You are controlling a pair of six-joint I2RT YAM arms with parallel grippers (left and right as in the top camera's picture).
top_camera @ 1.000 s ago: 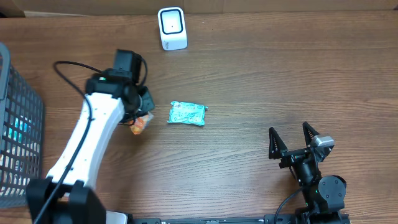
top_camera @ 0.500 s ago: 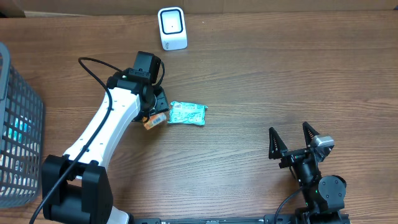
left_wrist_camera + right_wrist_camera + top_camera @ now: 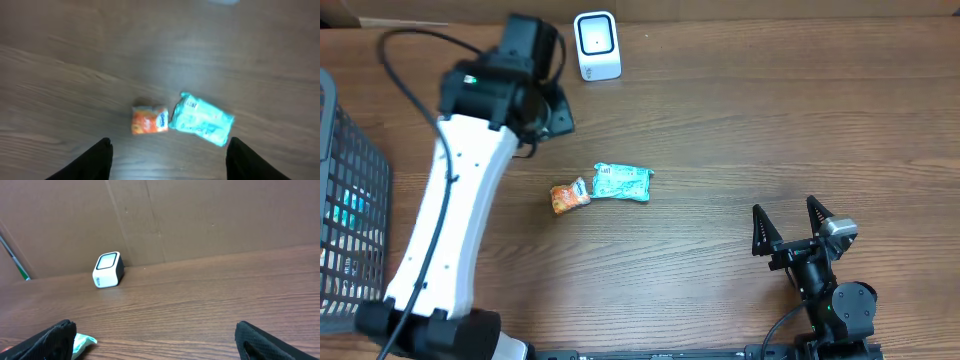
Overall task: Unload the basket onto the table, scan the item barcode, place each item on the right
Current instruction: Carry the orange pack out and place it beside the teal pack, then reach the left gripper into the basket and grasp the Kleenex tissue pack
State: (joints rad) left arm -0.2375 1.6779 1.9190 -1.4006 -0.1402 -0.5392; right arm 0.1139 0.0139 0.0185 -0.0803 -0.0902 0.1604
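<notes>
Orange packet (image 3: 569, 195) lies below left arm's (image 3: 460, 200) parted fingers (image 3: 96, 162).

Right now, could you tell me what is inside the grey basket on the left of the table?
Through the mesh wall of the basket a blue item shows. What it is, and anything else inside, is hidden by the mesh and the picture's edge.

matt wood-grain table (image 3: 770, 120), crinkly glossy teal packet (image 3: 622, 183)
</notes>
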